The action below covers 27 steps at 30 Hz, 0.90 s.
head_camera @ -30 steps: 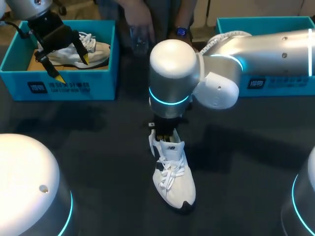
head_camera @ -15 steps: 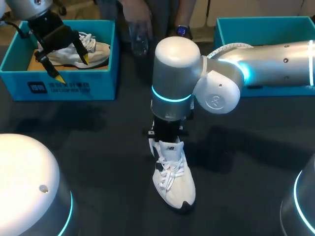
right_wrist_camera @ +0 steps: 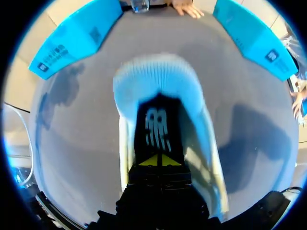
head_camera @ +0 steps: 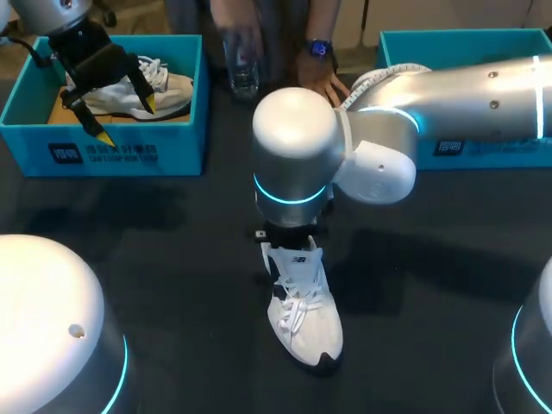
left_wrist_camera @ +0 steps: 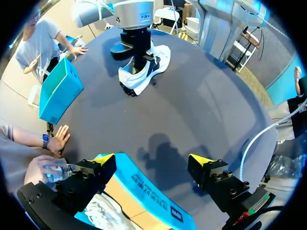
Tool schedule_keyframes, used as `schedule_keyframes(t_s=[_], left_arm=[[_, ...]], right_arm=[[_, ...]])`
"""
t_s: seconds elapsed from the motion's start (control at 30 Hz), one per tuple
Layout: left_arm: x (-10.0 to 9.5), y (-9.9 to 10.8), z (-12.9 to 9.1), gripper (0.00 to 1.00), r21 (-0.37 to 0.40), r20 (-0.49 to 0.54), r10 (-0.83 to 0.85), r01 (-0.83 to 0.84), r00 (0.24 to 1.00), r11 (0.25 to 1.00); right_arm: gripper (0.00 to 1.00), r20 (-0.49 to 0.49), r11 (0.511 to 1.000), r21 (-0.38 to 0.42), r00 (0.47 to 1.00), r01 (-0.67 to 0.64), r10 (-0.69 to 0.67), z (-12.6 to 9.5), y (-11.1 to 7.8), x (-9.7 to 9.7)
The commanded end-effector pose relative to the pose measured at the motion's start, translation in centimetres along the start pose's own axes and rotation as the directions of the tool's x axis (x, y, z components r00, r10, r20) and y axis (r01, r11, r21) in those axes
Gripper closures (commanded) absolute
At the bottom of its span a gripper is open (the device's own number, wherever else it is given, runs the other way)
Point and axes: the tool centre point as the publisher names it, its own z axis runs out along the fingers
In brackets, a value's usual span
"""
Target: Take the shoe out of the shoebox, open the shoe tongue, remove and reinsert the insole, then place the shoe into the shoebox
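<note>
Head view: teal shoebox point(head_camera: 177, 148) holds 1 white shoe point(head_camera: 172, 86).

A dark, matte table point(head_camera: 181, 285) with a rounded edge takes up the whole scene; a soft shadow lies on it toward three o'clock.

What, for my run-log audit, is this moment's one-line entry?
right gripper: shut, tips inside white sneaker on table | left gripper: open, above blue shoebox holding second sneaker

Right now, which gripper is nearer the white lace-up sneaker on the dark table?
Right: the right gripper is inside the white sneaker; the left gripper hangs over the blue shoebox.
</note>
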Motion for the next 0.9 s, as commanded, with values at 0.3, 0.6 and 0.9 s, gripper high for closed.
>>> schedule_keyframes(t_s=[0.3, 0.6, 0.9], left_arm=[[0.0, 0.0, 0.0, 0.0, -0.001, -0.002, 0.001, -0.001, 1.0, 1.0], [0.0, 0.0, 0.0, 0.0, -0.001, -0.002, 0.001, -0.001, 1.0, 1.0], [0.0, 0.0, 0.0, 0.0, -0.001, -0.002, 0.001, -0.001, 1.0, 1.0]], right_arm=[[1.0, -0.021, 0.995, -0.097, 0.999, 0.027, -0.029, -0.9, 3.4, -0.8], [1.0, -0.013, 0.986, -0.161, 0.999, 0.039, -0.041, -1.7, 4.9, -0.6], [1.0, -0.023, 0.967, -0.242, 0.996, 0.077, -0.085, -1.1, 5.4, -0.4]])
